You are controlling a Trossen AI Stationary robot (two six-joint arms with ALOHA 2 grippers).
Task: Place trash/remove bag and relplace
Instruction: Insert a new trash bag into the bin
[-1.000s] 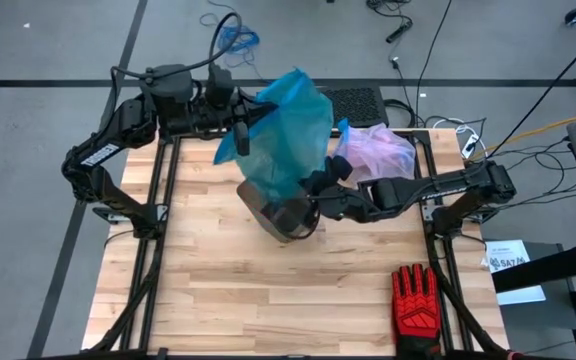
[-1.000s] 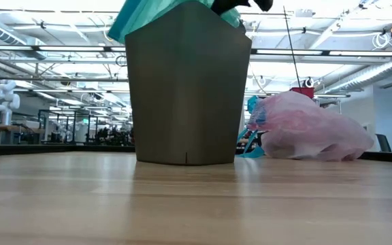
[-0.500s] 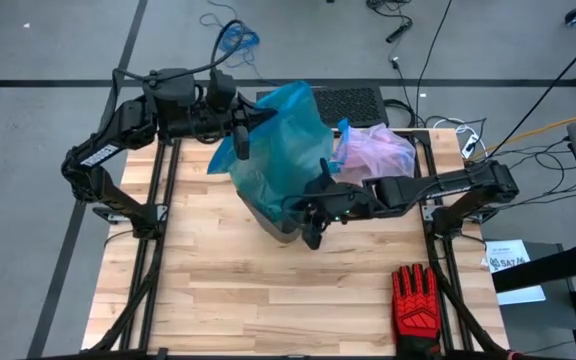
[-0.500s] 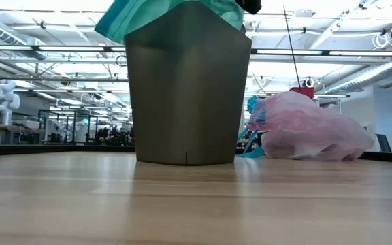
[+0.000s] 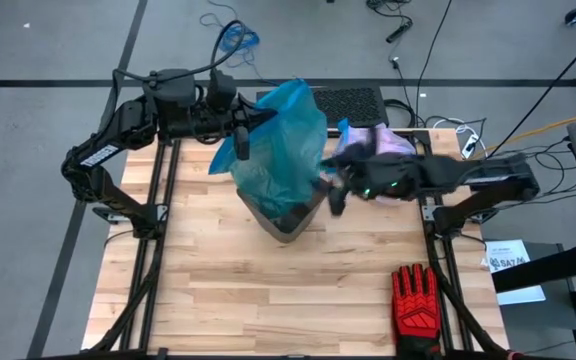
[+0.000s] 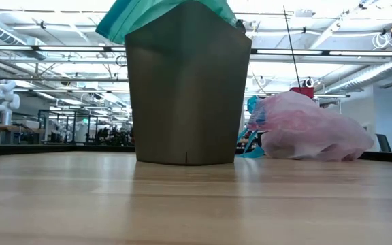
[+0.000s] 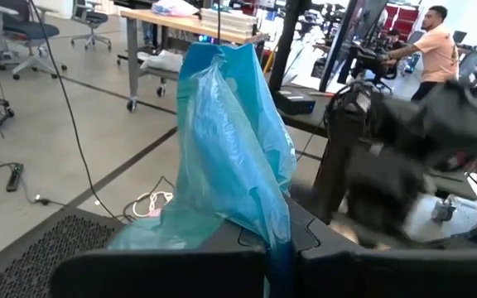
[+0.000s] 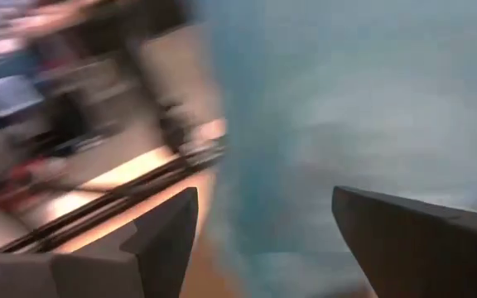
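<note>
Bin [image 5: 286,215] mid-counter [image 5: 218,290], teal liner [image 5: 280,140] draped over its far-left rim, pinched shut in left hand [image 5: 240,135]. Right hand [image 5: 334,196], fingers spread and empty, sits just right of bin, nearer the loose rim. Pink bag [image 5: 373,152] lies behind it.

right tool [image 5: 334,192] motion-blurred
</note>
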